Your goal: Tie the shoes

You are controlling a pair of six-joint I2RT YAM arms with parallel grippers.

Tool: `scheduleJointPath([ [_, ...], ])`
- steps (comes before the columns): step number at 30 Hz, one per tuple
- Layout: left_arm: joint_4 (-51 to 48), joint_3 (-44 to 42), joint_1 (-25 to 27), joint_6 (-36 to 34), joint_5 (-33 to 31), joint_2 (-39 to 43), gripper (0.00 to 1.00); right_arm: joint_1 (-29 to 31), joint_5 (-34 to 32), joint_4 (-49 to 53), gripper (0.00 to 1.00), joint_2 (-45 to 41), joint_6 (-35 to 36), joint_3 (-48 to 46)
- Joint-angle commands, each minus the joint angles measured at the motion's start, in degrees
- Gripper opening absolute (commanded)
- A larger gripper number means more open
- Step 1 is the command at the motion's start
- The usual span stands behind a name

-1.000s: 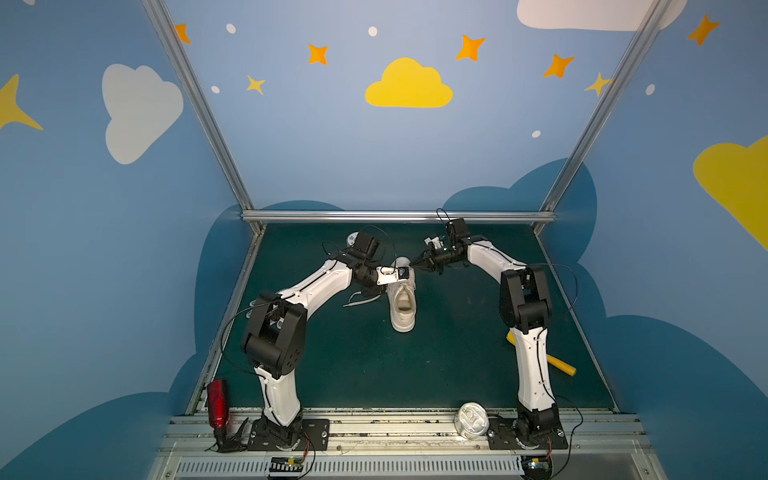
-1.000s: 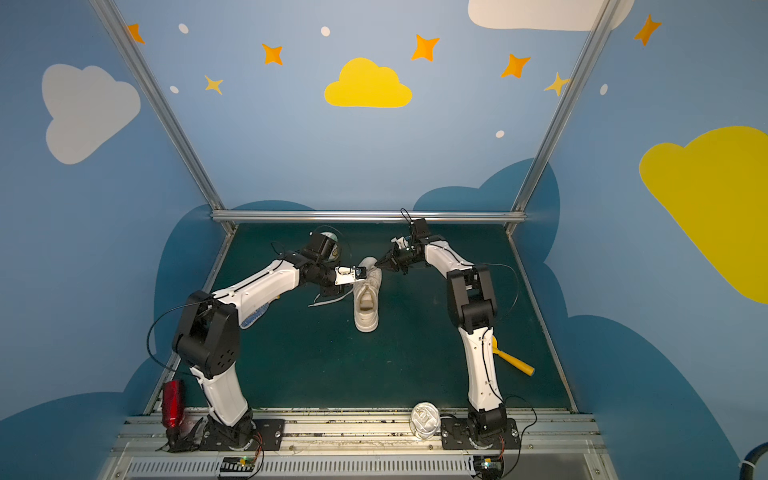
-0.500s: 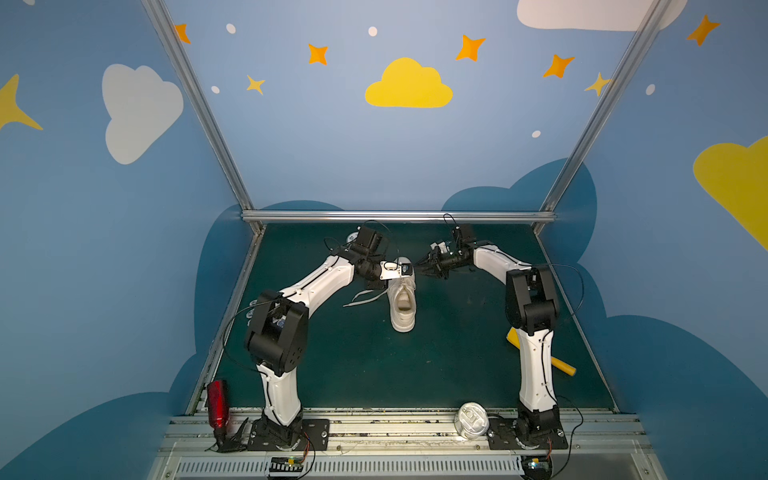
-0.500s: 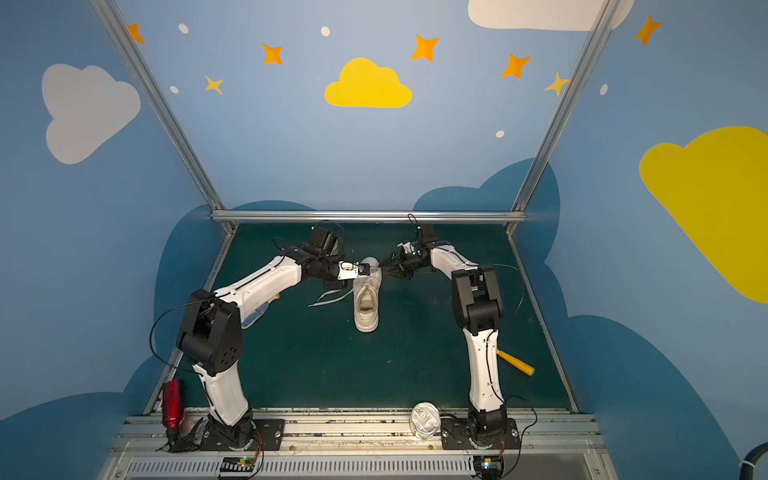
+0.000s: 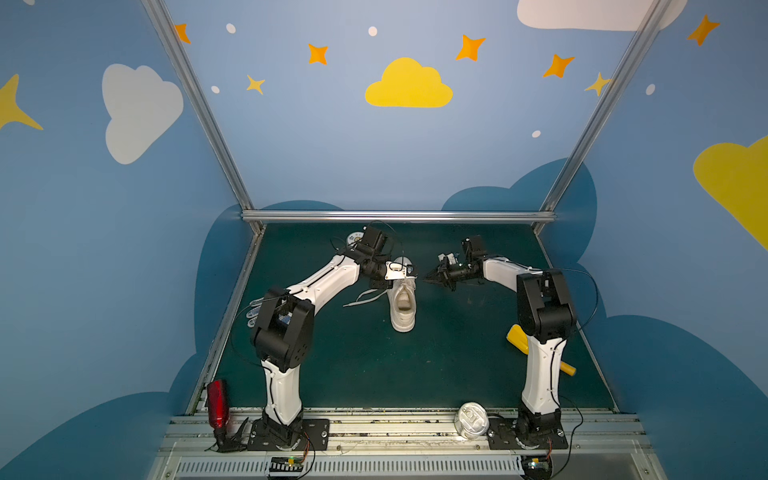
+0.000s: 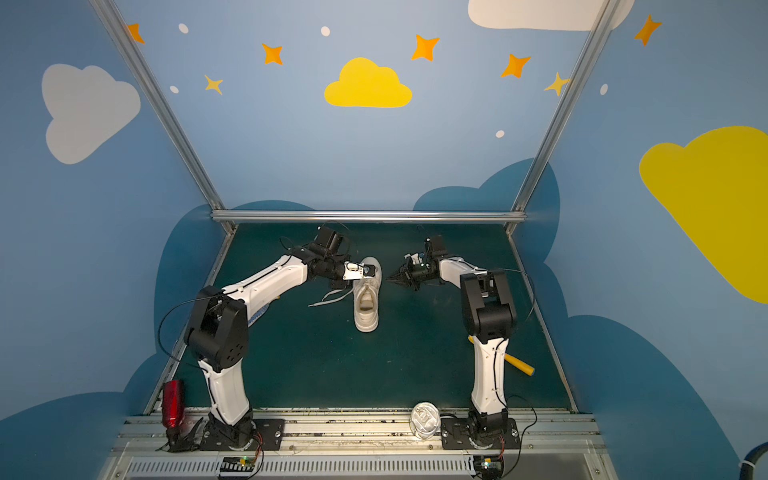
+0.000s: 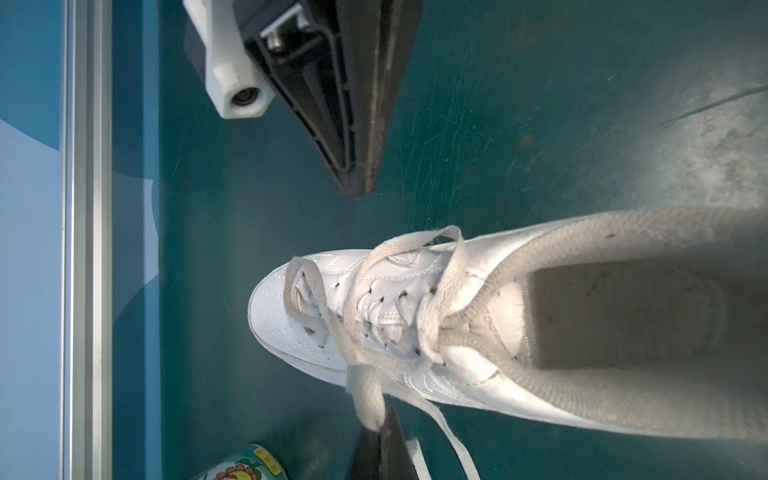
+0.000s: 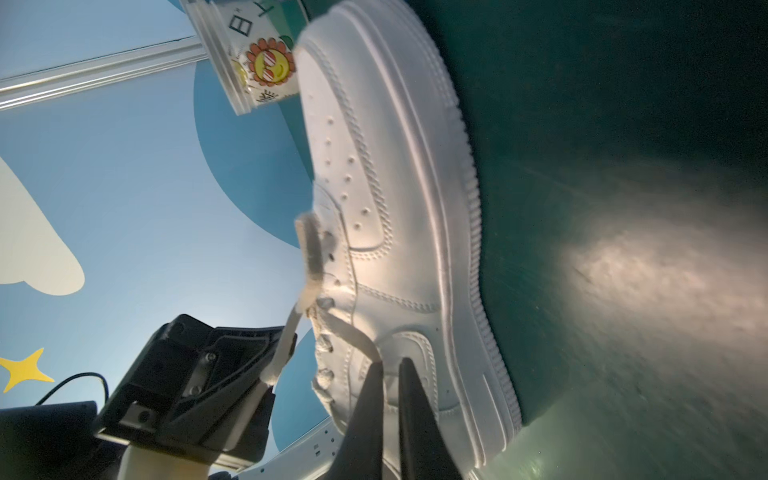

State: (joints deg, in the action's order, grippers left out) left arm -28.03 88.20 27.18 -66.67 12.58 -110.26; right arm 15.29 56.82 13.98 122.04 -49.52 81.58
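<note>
Left gripper (image 7: 375,428) pinches one lace (image 7: 365,395) of the white sneaker (image 5: 403,309), mid-frame on the green mat (image 5: 353,365); right gripper (image 5: 428,281), slightly open and empty, sits just right. No bow yet; tying mostly remains.

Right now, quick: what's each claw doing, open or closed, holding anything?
Left gripper: closed, pinching a white shoelace.
Right gripper: slightly open, empty, beside the shoe.

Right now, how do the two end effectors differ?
The left end effector is shut on a lace of the sneaker; the right end effector is slightly open, holding nothing. The left sits close beside the sneaker; the right stands apart across bare mat. Both are black and tapered.
</note>
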Motion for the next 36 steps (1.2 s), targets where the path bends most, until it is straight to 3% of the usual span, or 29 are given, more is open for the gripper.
scheduleJointPath([
  [1,0.2,1.3,0.3,-0.5,2.2,-1.1,0.03,0.4,2.4,-3.4,0.09,-2.4,-0.8,-2.2],
  [29,0.9,1.2,1.3,0.8,2.6,-2.7,0.03,2.6,7.7,-20.2,0.09,-2.2,-10.6,-8.5],
  [36,0.7,1.2,1.5,0.8,2.5,-2.9,0.03,2.5,9.4,-29.2,0.09,-2.4,-16.8,-10.4],
])
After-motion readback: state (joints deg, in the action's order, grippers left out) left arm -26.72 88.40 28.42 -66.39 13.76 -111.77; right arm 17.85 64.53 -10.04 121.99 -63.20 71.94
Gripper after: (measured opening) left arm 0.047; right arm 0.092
